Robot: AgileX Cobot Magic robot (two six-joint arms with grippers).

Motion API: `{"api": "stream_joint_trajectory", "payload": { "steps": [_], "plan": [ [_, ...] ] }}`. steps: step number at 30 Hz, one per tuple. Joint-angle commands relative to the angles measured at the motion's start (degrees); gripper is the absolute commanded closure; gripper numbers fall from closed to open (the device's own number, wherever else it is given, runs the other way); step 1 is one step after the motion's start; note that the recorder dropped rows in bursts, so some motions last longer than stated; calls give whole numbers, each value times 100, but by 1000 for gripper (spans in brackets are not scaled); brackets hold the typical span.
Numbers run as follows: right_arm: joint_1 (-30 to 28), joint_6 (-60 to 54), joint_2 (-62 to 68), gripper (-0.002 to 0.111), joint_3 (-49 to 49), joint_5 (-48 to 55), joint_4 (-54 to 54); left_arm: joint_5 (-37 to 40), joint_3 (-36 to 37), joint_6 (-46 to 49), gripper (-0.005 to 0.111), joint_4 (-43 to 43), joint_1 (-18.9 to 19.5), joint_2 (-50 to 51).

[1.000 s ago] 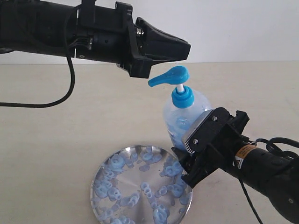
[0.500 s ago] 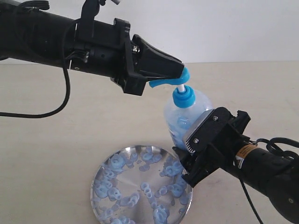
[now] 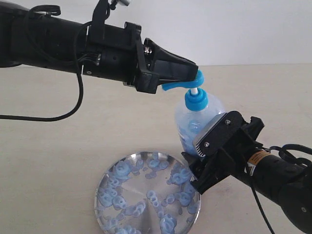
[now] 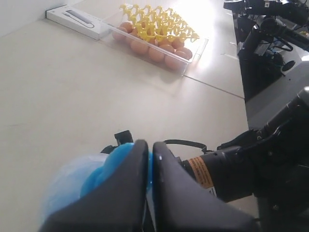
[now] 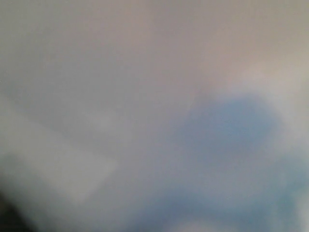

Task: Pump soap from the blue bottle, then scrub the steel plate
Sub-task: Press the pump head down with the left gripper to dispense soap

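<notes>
The blue bottle (image 3: 194, 118) stands upright just behind the steel plate (image 3: 140, 184), with its blue pump head (image 3: 183, 84) pointing left over the plate. My left gripper (image 3: 193, 68) is shut, and its fingertips lie on top of the pump head (image 4: 112, 163). My right gripper (image 3: 199, 161) is closed around the bottle's lower body. The right wrist view is only a blur of the pale blue bottle (image 5: 227, 130). Blobs of light-blue soap (image 3: 122, 169) dot the plate.
The left wrist view shows a clear tray of eggs (image 4: 154, 42) with yellow pieces and a white box (image 4: 77, 20) far across the table, and dark equipment (image 4: 270, 38) beyond its edge. A black cable (image 3: 44, 116) trails at the left.
My left gripper came down from above the pump head onto it and moved slightly right. The bottle top leaned a little to the right. The right gripper barely moved.
</notes>
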Motion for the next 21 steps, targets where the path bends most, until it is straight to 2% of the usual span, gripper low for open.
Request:
{"api": "stream_joint_trajectory", "payload": {
  "steps": [1,12,18,21],
  "plan": [
    [-18,-31,11,107,15,-44,-117,-279,143,-67,103,655,-52,494],
    [-18,-31,11,107,15,-44,-117,-295,143,88,103,503,-52,910],
    [-18,-31,11,107,15,-44,-117,-295,143,1823,103,-1190,-52,344],
    [-18,1,11,107,15,-44,-104,-415,74,2369,103,-1190,-52,-28]
  ]
}}
